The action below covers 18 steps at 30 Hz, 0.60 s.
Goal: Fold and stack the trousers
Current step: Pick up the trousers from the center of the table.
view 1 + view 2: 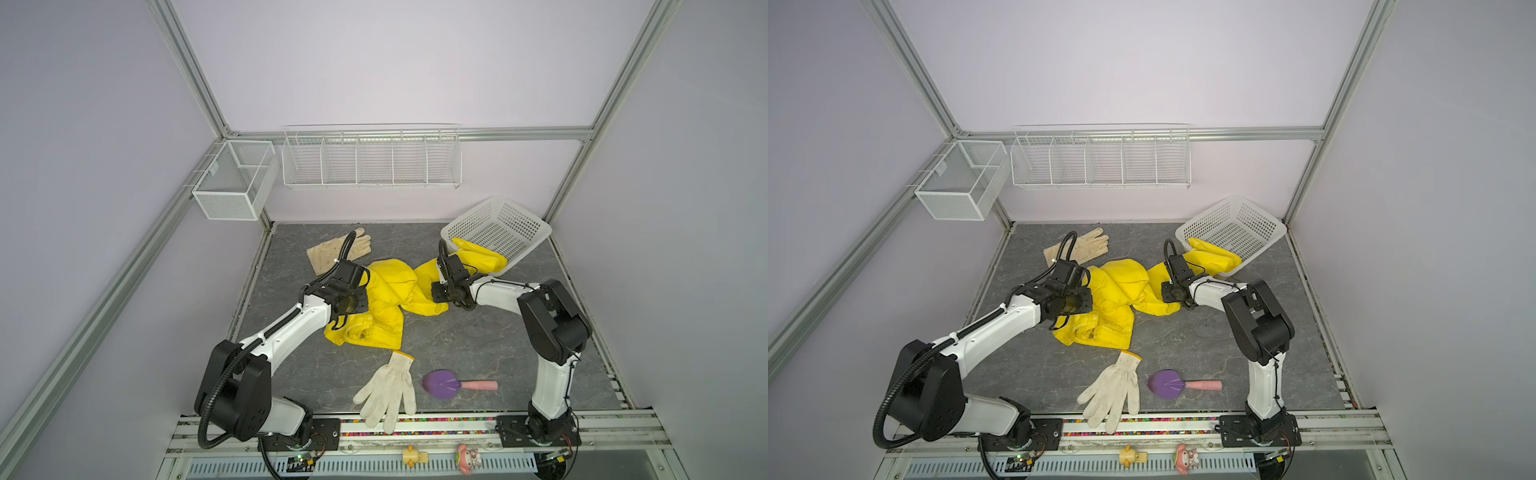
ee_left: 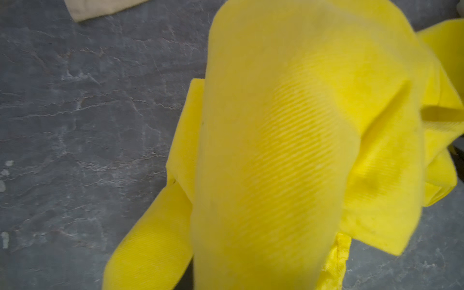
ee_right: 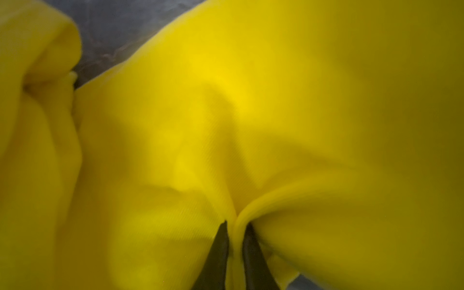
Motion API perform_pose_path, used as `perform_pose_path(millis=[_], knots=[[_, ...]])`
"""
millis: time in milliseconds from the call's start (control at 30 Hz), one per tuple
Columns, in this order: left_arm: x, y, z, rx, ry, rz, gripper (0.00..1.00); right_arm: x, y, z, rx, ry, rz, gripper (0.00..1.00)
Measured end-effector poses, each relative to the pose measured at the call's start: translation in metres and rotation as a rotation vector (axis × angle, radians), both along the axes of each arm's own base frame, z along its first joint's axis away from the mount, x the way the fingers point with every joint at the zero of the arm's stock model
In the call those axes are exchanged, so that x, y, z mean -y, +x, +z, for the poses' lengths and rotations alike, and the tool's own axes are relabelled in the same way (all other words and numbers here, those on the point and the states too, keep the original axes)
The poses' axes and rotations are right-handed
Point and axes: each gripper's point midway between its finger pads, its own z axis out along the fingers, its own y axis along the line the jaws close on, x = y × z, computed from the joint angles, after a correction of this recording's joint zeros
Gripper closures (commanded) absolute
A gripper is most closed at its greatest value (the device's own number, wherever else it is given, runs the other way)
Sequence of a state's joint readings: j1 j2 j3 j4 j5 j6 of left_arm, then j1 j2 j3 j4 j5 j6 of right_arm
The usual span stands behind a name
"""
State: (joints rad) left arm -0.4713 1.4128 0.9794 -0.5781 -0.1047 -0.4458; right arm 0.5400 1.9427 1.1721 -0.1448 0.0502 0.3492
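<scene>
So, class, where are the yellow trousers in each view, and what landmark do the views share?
Top view: trousers at centre.
Top view: trousers just left of centre.
Left wrist: trousers fill the right half.
Right wrist: trousers fill nearly everything.
Shared landmark: grey marbled table.

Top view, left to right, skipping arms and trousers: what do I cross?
Mesh bin → tan glove → purple trowel. Wire rack, knit glove and basket overlap those, so omitted.
</scene>
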Motion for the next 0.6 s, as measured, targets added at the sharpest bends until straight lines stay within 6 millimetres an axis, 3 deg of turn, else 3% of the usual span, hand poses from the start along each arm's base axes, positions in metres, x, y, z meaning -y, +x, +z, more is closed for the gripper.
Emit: perform_pose_path(millis=[133, 233, 433, 600], knots=[[-0.016, 0.006, 0.010, 0.013, 0.013, 0.020, 0.80, -0.035, -0.007, 0.017, -0.002, 0.067, 0.087, 0.93], [-0.027, 0.010, 0.013, 0.010, 0.027, 0.029, 0.82, -0.075, -0.014, 0.047, 0.042, 0.117, 0.178, 0.93], [-0.050, 0.019, 0.029, 0.025, 0.038, 0.054, 0.88, -0.143, -0.054, 0.150, 0.206, 0.238, 0.373, 0.92], [-0.052, 0.024, 0.046, 0.042, 0.030, 0.024, 0.89, -0.160, -0.092, 0.220, 0.329, 0.312, 0.478, 0.91]])
